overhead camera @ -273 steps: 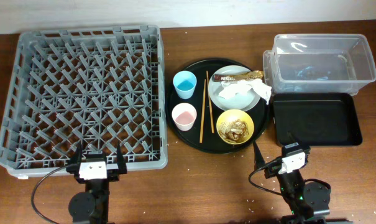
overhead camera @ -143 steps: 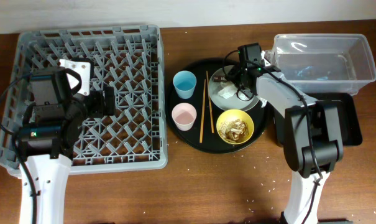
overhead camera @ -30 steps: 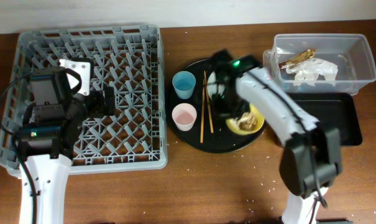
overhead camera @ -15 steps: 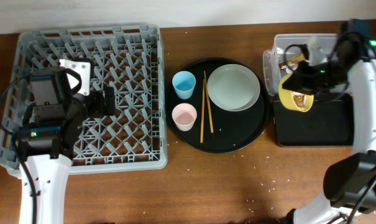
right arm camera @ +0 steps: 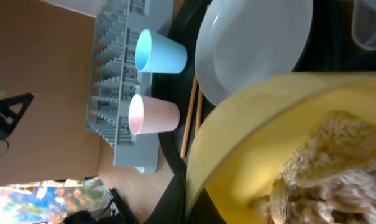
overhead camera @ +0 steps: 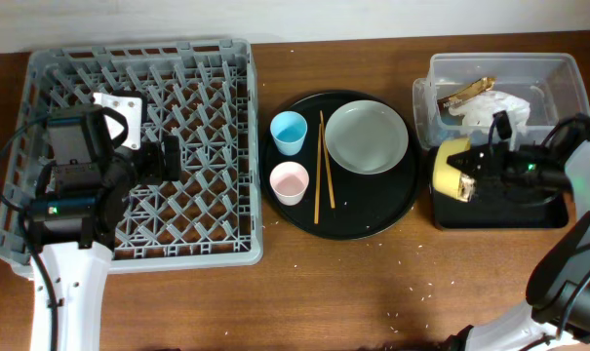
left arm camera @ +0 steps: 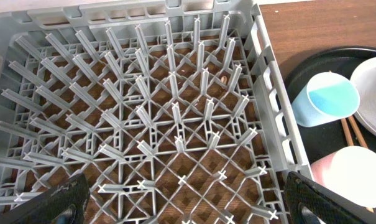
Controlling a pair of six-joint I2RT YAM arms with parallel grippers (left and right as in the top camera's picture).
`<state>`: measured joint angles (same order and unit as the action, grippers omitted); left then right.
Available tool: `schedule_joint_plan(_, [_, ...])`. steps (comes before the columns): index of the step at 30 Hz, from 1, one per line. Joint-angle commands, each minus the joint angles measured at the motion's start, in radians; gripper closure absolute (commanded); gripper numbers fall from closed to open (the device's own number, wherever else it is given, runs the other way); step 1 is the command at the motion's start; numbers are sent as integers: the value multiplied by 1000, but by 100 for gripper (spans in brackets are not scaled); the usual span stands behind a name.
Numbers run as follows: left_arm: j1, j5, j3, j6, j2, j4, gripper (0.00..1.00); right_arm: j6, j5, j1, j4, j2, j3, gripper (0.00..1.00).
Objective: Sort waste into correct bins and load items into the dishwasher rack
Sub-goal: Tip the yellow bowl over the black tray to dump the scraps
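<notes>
- Overhead view: grey rack (overhead camera: pixel 129 146), on the left part of the table (overhead camera: pixel 324 292). No dishes in it. The left gripper (overhead camera: pixel 168 159) hangs over its pegs; in the left wrist view its jaws are spread wide, holding nothing.
- Round tray (overhead camera: pixel 343 219), black, at the table's middle, just right of the rack.
- Tub (overhead camera: pixel 558 83), clear plastic, at the far right.
- Flat black tray (overhead camera: pixel 499 210), touching the tub's near side.
- Plate (overhead camera: pixel 367 137), pale grey-green, bare, flat on the right part of the round tray.
- Bowl (overhead camera: pixel 451 168), yellow, tipped on its side over the left end of the flat black tray. The right gripper (overhead camera: pixel 485 166) pinches it at the rim.
- Blue cup (overhead camera: pixel 289 131) and pink cup (overhead camera: pixel 289 181), both upright on the left part of the round tray, blue behind pink.
- Chopsticks (overhead camera: pixel 320 166), a wooden pair, side by side on the round tray between the cups and the plate.
- Tissue (overhead camera: pixel 499 105), white, crumpled, inside the tub.
- Wrapper (overhead camera: pixel 467 91), brown-gold, inside the tub, beside the tissue.
- Food scraps (right arm camera: pixel 324 155), beige, inside the tipped bowl as the right wrist view shows.
</notes>
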<state>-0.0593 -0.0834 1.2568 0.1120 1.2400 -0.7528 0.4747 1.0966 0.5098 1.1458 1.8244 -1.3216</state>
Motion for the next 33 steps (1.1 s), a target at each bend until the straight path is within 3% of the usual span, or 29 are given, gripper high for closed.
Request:
schedule_joint_plan(1, [-2,-18,12,-6,5,3,0,23,97,4,-76,2,73,96])
schedule_joint_plan(5, [-3,-18,12,-5,5,3,0,23,109,15,-143,2,113,96])
schedule_joint_plan(13, [-3,-18,12,-5,5,3,0,1,330,142,-185,2,114,96])
schedule_joint_plan(21, [-2,-18,12,-5,5,3,0,-35,449,154,-218,2,114,96])
schedule_joint_plan(26, [-2,-18,12,-6,5,3,0,-172,447,153,-332,2,113,96])
schedule_joint_plan(33, [-2,-18,12,-6,5,3,0,-216,429,151,-322,1,113,96])
